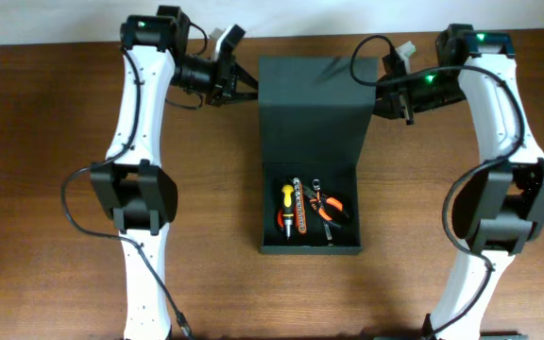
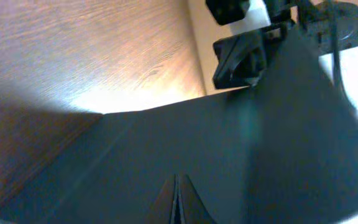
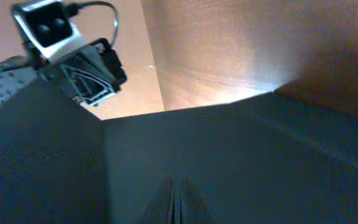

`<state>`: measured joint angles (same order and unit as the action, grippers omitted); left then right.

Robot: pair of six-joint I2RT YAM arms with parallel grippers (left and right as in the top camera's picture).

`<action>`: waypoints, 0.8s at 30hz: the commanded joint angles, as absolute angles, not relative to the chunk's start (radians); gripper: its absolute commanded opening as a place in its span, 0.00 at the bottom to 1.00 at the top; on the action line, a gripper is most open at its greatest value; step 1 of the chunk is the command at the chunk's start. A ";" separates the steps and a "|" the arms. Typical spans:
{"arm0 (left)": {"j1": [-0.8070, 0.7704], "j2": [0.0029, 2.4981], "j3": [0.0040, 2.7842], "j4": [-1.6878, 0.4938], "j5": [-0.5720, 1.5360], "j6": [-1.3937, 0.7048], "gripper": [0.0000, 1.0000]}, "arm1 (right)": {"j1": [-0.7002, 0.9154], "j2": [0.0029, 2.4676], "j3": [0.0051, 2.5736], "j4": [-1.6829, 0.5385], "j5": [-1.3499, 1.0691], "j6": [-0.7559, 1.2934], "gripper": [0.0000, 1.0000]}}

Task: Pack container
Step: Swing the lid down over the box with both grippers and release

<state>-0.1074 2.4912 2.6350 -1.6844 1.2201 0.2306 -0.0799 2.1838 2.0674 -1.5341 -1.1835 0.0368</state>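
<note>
My surface (image 1: 45, 142) is brown wood with a visible grain. Only 1 thing lies directly on it: the black container (image 1: 310, 113), at the middle, its flap lid open.

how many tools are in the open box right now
3 clearly, in the container: a yellow-handled screwdriver at the left, a slim metal tool in the middle, orange-handled pliers at the right. Small or overlapping ones may be hidden.
</note>
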 commanded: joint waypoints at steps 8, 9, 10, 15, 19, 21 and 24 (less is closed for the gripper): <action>-0.109 2.317 2.654 -1.688 1.242 0.208 0.02 | -0.072 2.018 2.064 -1.699 -1.106 -0.149 0.04; -0.109 2.304 2.654 -1.688 1.242 0.206 0.02 | -0.067 2.000 2.064 -1.699 -1.105 -0.149 0.04; -0.109 2.289 2.654 -1.688 1.238 0.206 0.02 | -0.064 1.982 2.064 -1.699 -1.102 -0.149 0.04; -0.109 2.245 2.654 -1.688 1.137 0.184 0.02 | -0.060 1.924 2.064 -1.699 -1.063 -0.149 0.04; -0.112 2.232 2.654 -1.688 1.002 0.145 0.02 | -0.060 1.913 2.064 -1.699 -0.962 -0.128 0.04; -0.112 2.230 2.654 -1.688 0.967 0.143 0.02 | -0.060 1.913 2.064 -1.699 -0.914 -0.113 0.04; -0.109 2.230 2.654 -1.688 0.895 0.142 0.02 | -0.059 1.913 2.064 -1.699 -0.857 -0.113 0.04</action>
